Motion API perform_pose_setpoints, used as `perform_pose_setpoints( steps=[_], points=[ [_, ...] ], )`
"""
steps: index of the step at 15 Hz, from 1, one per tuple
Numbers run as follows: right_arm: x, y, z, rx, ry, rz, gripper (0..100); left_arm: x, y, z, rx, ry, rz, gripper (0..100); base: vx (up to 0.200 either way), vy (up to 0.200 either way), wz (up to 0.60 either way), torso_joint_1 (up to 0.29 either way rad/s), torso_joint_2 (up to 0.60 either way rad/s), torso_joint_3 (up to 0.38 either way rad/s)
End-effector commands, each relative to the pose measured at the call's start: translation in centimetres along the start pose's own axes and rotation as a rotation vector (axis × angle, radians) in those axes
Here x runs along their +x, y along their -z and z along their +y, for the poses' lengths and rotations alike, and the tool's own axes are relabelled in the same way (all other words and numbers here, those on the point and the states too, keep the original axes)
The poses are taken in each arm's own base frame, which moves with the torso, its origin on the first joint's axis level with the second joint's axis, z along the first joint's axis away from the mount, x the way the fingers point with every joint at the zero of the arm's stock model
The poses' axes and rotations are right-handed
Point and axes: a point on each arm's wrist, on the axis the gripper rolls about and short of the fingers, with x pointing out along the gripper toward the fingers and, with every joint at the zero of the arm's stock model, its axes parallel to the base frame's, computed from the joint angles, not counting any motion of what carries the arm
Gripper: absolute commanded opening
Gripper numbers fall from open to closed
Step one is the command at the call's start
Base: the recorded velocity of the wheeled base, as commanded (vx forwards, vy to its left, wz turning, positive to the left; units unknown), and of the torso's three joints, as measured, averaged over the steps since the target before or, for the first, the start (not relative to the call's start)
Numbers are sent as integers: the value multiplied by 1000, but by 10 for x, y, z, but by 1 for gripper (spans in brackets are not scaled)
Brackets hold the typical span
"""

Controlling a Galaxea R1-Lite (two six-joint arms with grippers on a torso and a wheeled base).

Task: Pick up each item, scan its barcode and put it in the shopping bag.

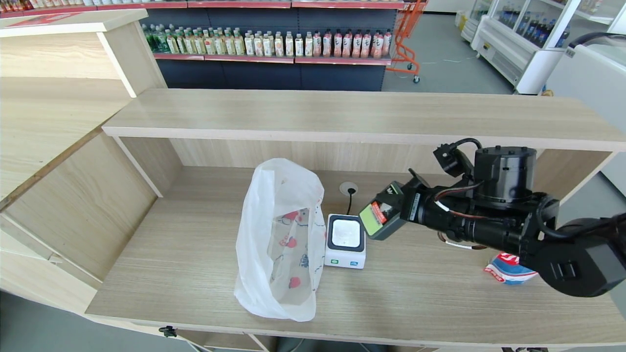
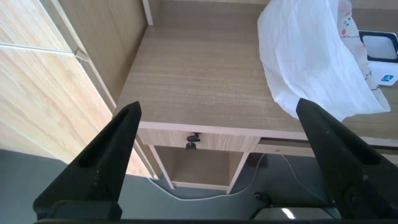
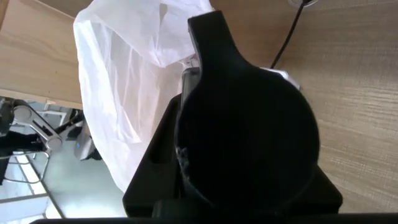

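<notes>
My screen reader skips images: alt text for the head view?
The right pincer holds a green-faced box beside the white scanner on a wooden counter. A white shopping bag stands left of the scanner; a red-and-blue packet lies under the arm.

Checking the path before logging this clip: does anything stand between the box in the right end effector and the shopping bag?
Only the scanner: it sits on the counter beside the shopping bag, between it and the box held by the right end effector. It stands low, so a path over it looks clear.
</notes>
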Motion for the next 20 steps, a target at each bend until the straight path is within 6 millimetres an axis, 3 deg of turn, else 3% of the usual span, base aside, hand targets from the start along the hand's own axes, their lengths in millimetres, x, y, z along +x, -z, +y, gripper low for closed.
perform_pose_setpoints(
  steps=[1,9,14,16,20],
  points=[
    [-12,-4,5,-6,-15,-18,0,0,0,0,0,0,0,100,0,0,0,0,0,0],
    [-12,6,2,5,-2,16,0,0,0,0,1,0,0,100,0,0,0,0,0,0],
    [-11,8,5,9,-14,26,0,0,0,0,0,0,0,100,0,200,0,1,3,0],
    [-11,11,7,10,-18,34,0,0,0,0,1,0,0,100,0,0,0,0,0,0],
    [5,18,2,12,-6,62,0,0,0,0,1,0,0,100,0,0,0,0,0,0]
  ],
)
